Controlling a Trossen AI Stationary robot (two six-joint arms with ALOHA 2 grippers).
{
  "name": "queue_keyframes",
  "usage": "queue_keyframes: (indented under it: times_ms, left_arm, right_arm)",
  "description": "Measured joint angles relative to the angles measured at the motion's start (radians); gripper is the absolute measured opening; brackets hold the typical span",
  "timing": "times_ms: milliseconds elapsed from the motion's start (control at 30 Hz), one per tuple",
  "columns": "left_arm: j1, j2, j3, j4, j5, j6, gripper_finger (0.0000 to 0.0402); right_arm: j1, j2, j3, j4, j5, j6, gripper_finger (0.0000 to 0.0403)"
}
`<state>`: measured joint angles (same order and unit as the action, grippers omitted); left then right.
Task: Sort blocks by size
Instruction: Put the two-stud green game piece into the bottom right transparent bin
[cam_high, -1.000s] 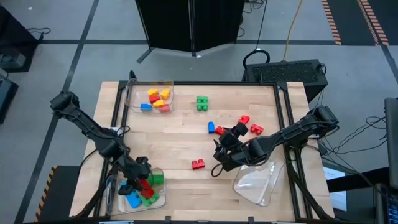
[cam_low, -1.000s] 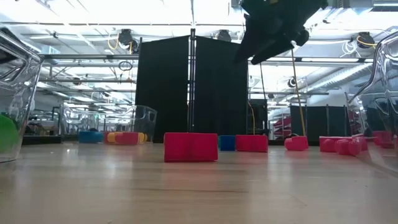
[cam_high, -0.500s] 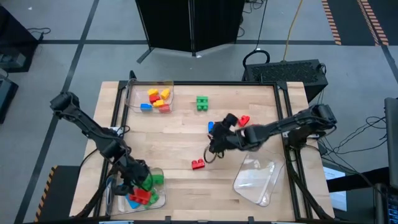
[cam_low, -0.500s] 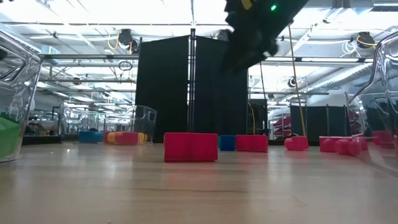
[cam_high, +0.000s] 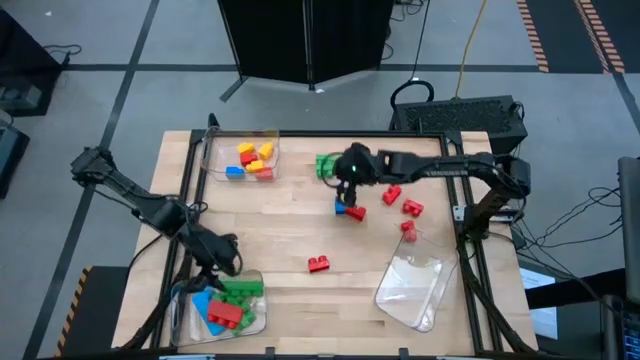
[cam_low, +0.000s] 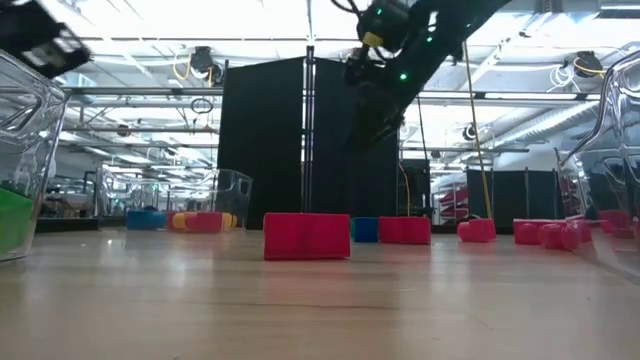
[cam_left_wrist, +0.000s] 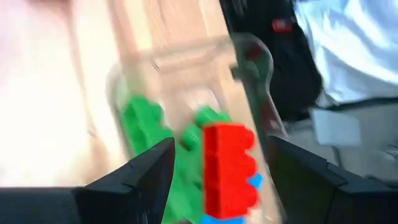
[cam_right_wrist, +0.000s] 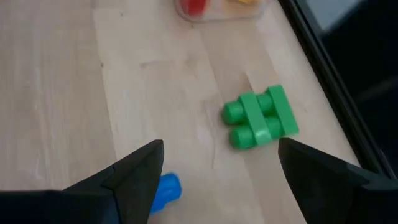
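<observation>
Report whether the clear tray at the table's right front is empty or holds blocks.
Empty: the high view shows only clear plastic in that tray, no blocks inside.

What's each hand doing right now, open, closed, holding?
Left hand: open, empty, over the tray of long blocks.
Right hand: open, empty, above the green block.

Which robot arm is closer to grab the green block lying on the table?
The right. Its open gripper hovers beside the green studded block, while the left gripper is far off, over the clear plastic tray.

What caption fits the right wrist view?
Open right gripper hovering above the wooden table, facing a green block.
</observation>
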<state>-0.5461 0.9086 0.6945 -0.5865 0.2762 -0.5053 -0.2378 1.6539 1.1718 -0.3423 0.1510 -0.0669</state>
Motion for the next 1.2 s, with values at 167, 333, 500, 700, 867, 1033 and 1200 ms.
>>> queue_keyframes:
  times_ms: [167, 333, 500, 700, 867, 1033, 1200]
  left_arm:
    - [0.082, -0.061, 0.001, 0.004, -0.180, 0.196, 0.0251]
    - [0.161, -0.113, 0.001, 0.005, -0.474, 0.366, 0.0251]
    - [0.229, -0.136, 0.001, 0.010, -0.735, 0.436, 0.0251]
    - [0.327, -0.121, 0.001, 0.020, -0.805, 0.446, 0.0251]
    - [0.435, -0.095, 0.001, 0.059, -0.753, 0.471, 0.0251]
    - [0.528, -0.069, 0.001, 0.110, -0.751, 0.518, 0.0251]
    - [0.593, -0.047, 0.001, 0.211, -0.751, 0.572, 0.0251]
  right_arm:
    - [-0.060, 0.071, 0.070, -0.026, -0.074, -0.093, 0.0306]
    - [-0.077, 0.204, 0.222, -0.124, -0.076, -0.163, 0.0306]
    - [-0.088, 0.339, 0.377, -0.273, -0.074, -0.234, 0.0303]
    - [-0.114, 0.432, 0.488, -0.385, -0.078, -0.325, 0.0282]
    - [-0.161, 0.487, 0.549, -0.446, -0.081, -0.380, 0.0278]
    - [-0.198, 0.508, 0.559, -0.474, -0.150, -0.422, 0.0277]
    - [-0.202, 0.507, 0.559, -0.466, -0.187, -0.474, 0.0269]
